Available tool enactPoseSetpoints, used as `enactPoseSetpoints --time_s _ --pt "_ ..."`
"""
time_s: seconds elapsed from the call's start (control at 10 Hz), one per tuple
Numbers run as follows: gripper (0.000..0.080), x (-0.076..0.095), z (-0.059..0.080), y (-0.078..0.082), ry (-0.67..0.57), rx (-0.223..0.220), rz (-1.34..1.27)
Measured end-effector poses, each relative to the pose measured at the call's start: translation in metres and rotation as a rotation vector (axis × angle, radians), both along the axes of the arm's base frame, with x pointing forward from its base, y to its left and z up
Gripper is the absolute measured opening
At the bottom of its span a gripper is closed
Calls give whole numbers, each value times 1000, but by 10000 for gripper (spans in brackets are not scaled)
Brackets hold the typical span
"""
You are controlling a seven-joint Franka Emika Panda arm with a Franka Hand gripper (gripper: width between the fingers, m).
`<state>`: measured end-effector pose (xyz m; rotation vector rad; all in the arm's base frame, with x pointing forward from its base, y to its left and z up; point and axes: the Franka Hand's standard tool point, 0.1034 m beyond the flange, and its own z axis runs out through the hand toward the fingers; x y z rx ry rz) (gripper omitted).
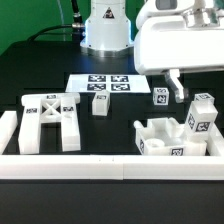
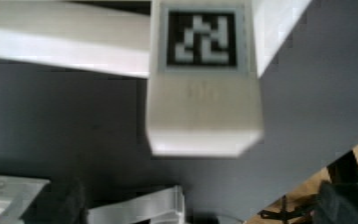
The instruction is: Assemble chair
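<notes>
**Exterior view.** The end effector (image 1: 174, 88) hangs low over the dark surface (image 1: 120, 125), just beside a small tagged post (image 1: 160, 97). It is open and holds nothing. The chair parts lie loose:
- X-braced frame (image 1: 50, 120) at the exterior view's left
- second post (image 1: 100, 104) near the marker board (image 1: 105, 85)
- seat slab (image 1: 168, 140) and upright block (image 1: 201, 115) at the right

A white rail (image 1: 100, 167) borders the front.

**Wrist view.** A tagged white part (image 2: 202, 100) stands in the upper middle of the frame.

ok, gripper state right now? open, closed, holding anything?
Gripper: open, holding nothing. The jaws are apart; a white tagged part stands in the upper middle of the wrist view, but no grip on it is visible.
</notes>
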<state>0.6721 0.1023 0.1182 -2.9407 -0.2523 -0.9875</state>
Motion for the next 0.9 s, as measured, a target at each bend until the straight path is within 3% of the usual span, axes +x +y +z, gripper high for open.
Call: enactPoseSetpoints --time_s 0.4,0.5,0.7,0.9 --pt "648 0 -1 -1 24 -1 2" --pt "648 -5 -8 2 127 -1 10" --pt "648 -3 -8 -4 272 -6 13" --pt "648 -11 -11 -5 448 -6 22"
